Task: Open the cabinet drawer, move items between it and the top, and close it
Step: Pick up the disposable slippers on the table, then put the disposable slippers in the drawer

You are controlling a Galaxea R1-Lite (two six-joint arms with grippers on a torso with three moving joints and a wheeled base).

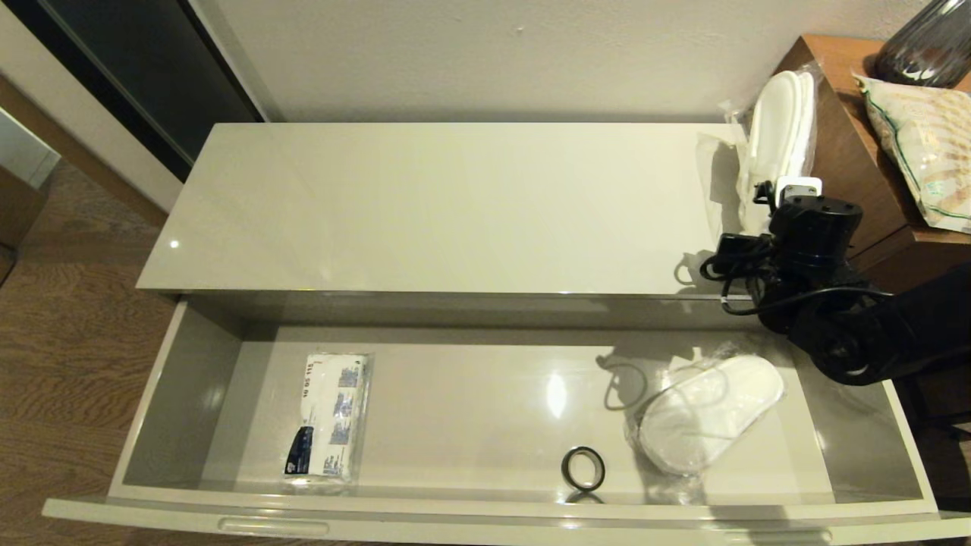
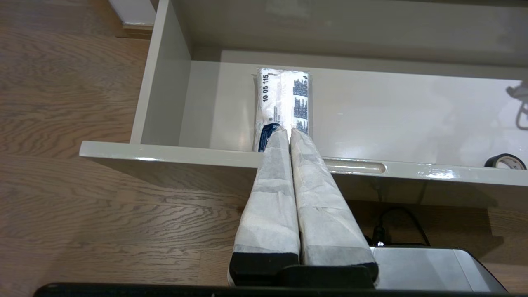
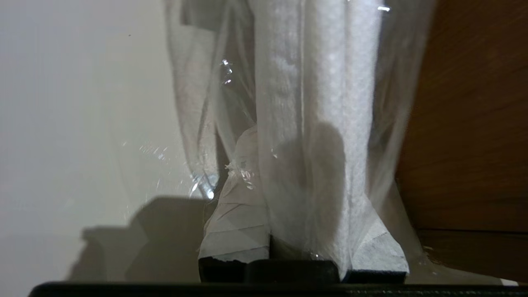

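Observation:
The cabinet drawer [image 1: 470,512] stands pulled out wide. Inside it lie a tissue pack [image 1: 330,413] on the left and bagged white slippers [image 1: 713,413] on the right. A second bag of slippers [image 1: 777,129] stands on edge at the far right of the top [image 1: 440,205], leaning on the brown side table. My right gripper [image 1: 770,193] is at its near end, the fingers [image 3: 243,198] pressed on either side of the bag [image 3: 321,82]. My left gripper [image 2: 288,130] is shut and empty, low in front of the drawer's front panel [image 2: 173,150], pointing at the tissue pack [image 2: 282,103].
A small black ring [image 1: 583,468] lies near the drawer's front, between the tissue pack and the slippers. The brown side table [image 1: 850,144] borders the top on the right and carries a green-trimmed snack bag [image 1: 922,144] and a dark vase [image 1: 925,42]. Wooden floor lies to the left.

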